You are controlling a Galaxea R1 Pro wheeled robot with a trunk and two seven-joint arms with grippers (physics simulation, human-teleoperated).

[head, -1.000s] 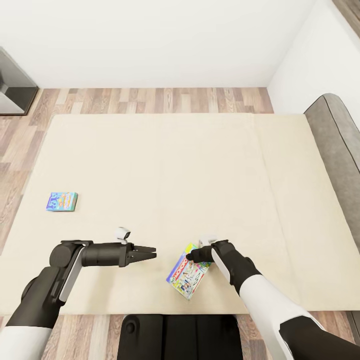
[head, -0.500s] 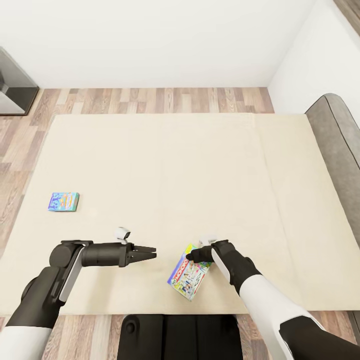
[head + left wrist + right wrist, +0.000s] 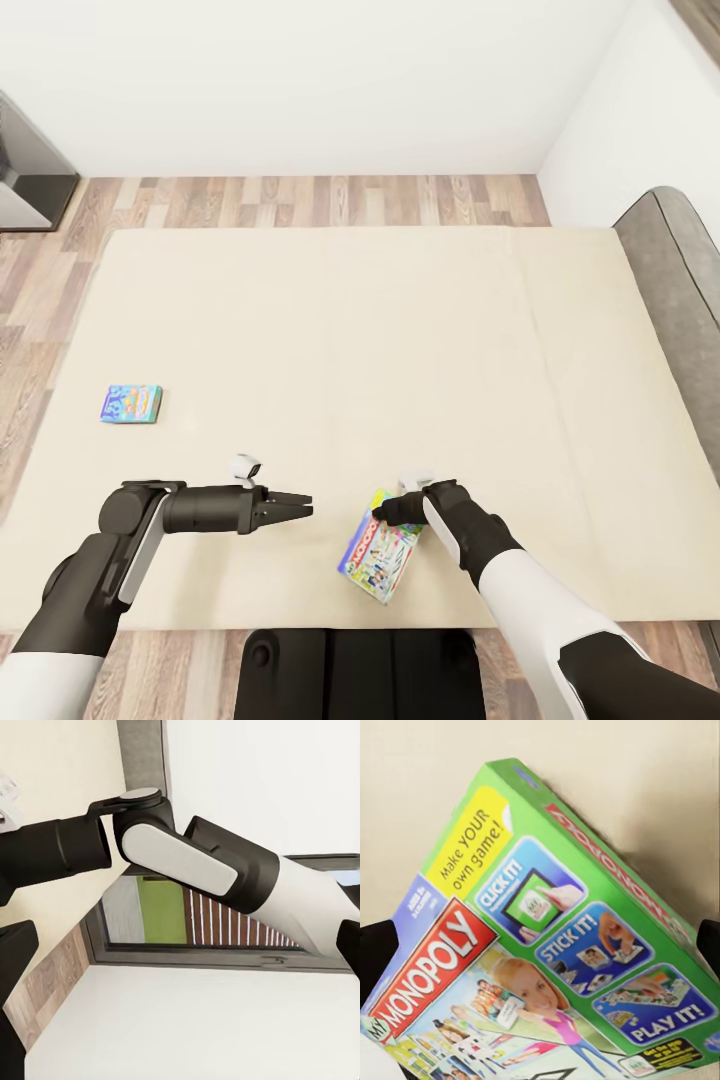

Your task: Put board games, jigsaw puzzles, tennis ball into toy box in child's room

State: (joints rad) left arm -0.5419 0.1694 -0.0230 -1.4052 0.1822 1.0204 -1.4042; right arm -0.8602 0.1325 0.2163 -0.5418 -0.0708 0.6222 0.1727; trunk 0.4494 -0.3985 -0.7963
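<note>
My right fingers (image 3: 385,514) are open above the upper edge of the green-edged Monopoly board game (image 3: 378,559), which lies on the bed (image 3: 400,330). From the head camera the box is a small coloured slab under the fingers; the right wrist camera brings the Monopoly board game (image 3: 547,952) close enough to read "Make YOUR own game!" and "PLAY IT!", with beige mattress behind it. My left fingers (image 3: 300,508) are wide open, holding nothing, pointing toward the right fingers with a gap between them. The left wrist camera looks past my right forearm (image 3: 225,870) to a dark-framed window (image 3: 225,937) and white wall, which the head camera misses. The small blue board game (image 3: 131,403) lies flat on the mattress, well apart from the left fingers, on their far outer side. Beyond the mattress runs a wood-plank floor (image 3: 330,200), then a white wall (image 3: 300,80). The dark grey headboard (image 3: 680,270) stands well beyond the right fingers.
</note>
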